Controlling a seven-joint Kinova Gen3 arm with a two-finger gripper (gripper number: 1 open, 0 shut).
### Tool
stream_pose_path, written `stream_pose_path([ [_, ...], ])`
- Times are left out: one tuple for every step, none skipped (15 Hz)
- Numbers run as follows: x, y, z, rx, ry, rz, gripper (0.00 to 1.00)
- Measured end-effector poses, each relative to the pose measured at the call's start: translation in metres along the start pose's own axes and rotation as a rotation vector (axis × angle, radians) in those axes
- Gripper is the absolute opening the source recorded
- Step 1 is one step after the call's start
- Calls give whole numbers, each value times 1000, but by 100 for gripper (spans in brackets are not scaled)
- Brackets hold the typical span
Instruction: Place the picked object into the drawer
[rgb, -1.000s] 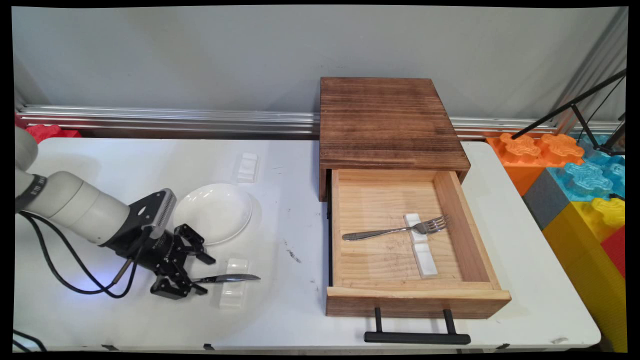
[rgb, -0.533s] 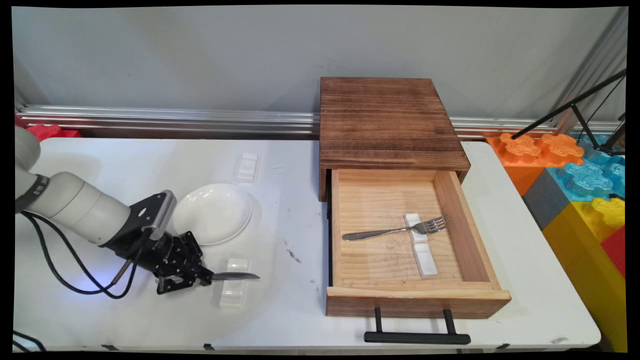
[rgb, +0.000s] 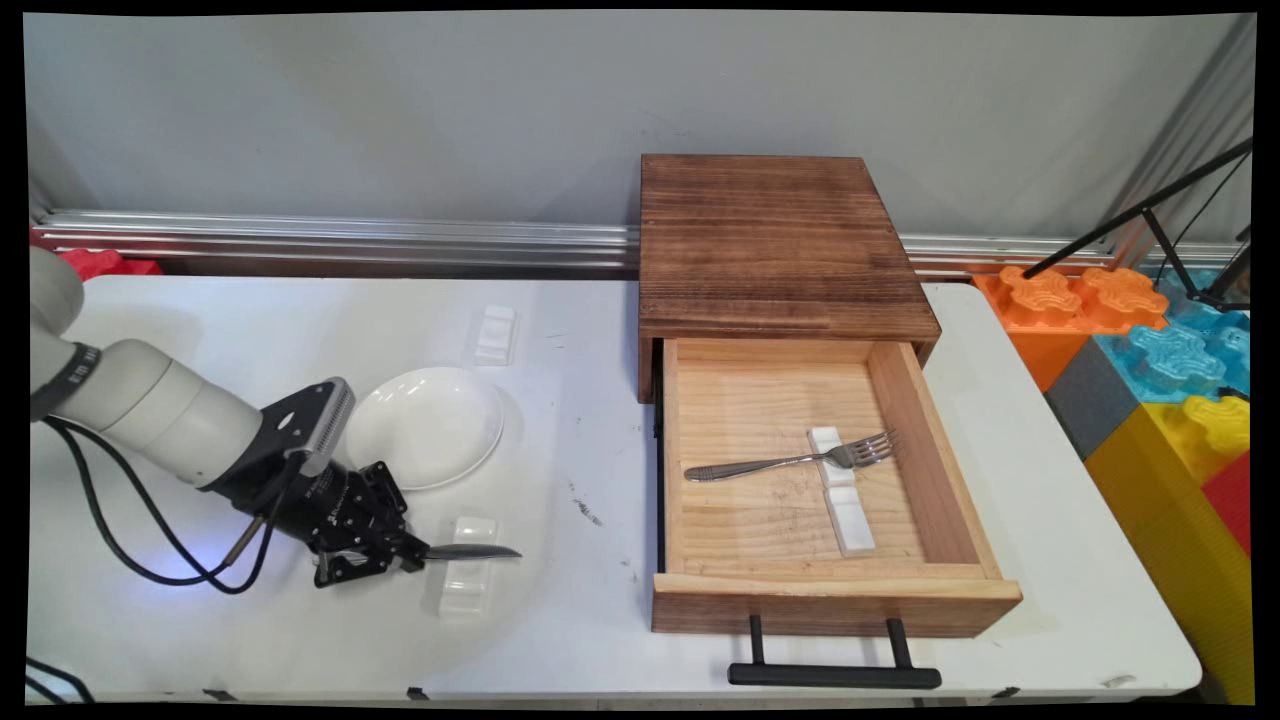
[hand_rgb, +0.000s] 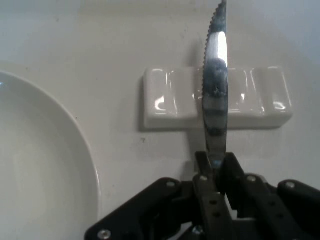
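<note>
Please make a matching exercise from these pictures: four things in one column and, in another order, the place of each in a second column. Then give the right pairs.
Things:
1. knife
2. fork
3. plate
4. black handle

Places:
A. inside the open drawer, across a white rest
B. on the drawer's front, just short of the table's near edge
C. on the table, just behind the tool
D. gripped by the tool, blade over a white rest on the table

Pairs: 1-D, 2-A, 3-C, 4-B
</note>
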Motion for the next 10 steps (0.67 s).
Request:
stream_pose_path([
  [1, 0, -1, -2, 3, 0, 0],
  [4, -1, -2, -4, 7, -1, 0],
  [7, -2, -5, -5, 12, -2, 0],
  [10, -3, -8, -5, 16, -3, 0],
  [13, -4, -11, -5, 19, -5, 0],
  [16, -5, -13, -4, 20, -6, 0],
  [20, -5, -17, -3, 22, -9, 0],
  [23, -6, -20, -2, 24, -11, 0],
  [28, -7, -24, 0, 25, -14, 0],
  [34, -7, -30, 3, 27, -17, 0],
])
